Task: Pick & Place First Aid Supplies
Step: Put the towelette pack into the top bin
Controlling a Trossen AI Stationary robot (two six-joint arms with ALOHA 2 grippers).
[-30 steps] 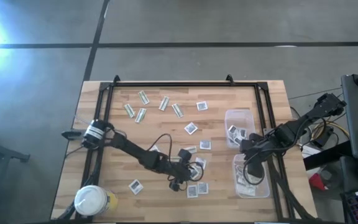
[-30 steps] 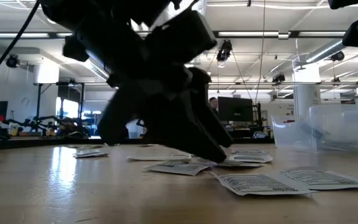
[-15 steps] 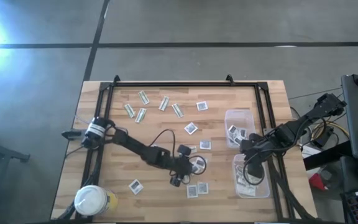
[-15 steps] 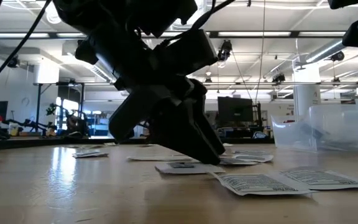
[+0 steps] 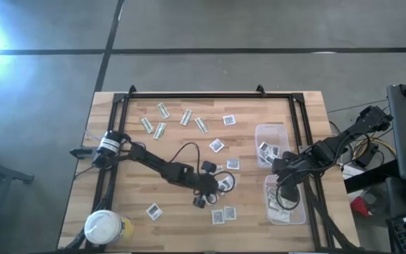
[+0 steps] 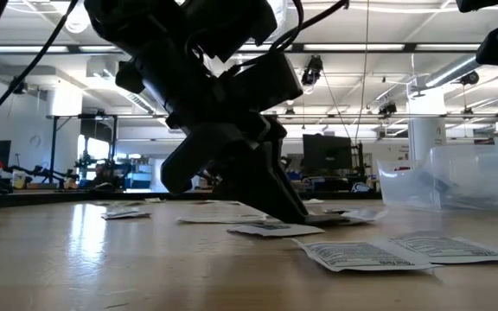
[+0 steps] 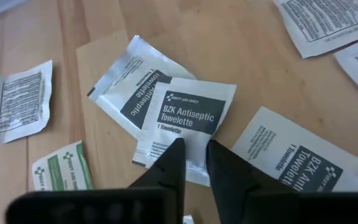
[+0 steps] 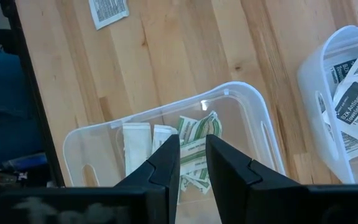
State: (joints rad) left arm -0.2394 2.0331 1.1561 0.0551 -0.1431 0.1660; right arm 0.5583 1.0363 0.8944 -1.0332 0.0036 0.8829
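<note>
The left end effector [image 7: 191, 163] is down on the counter [image 5: 189, 152] near the middle of the front half, its fingers pinched almost together on the edge of a square antiseptic towelette packet [image 7: 188, 124]. That packet lies flat, half on top of a second towelette packet [image 7: 128, 93] that's turned at a diagonal to it. A third packet [image 7: 291, 158] sits just beside them, also skewed, and a narrow green-and-white strip [image 7: 62, 173] lies near the pile with its long axis angled off from the squares.

From above, more square packets [image 5: 222, 212] are scattered toward the front edge, and a loose row of green-and-white strips [image 5: 163, 110] sits near the back edge, long axes mostly running back-to-front with a bit of tilt.

The right end effector [image 8: 192, 155] hangs over the front clear tub [image 8: 253, 118] by the right edge — fingers a narrow gap apart, nothing between them. That tub holds strips [image 8: 194, 140] lying at mixed angles; the back tub [image 5: 270, 137] holds square towelette packets. A white-lidded jar [image 5: 104, 227] stands at the front left corner.
</note>
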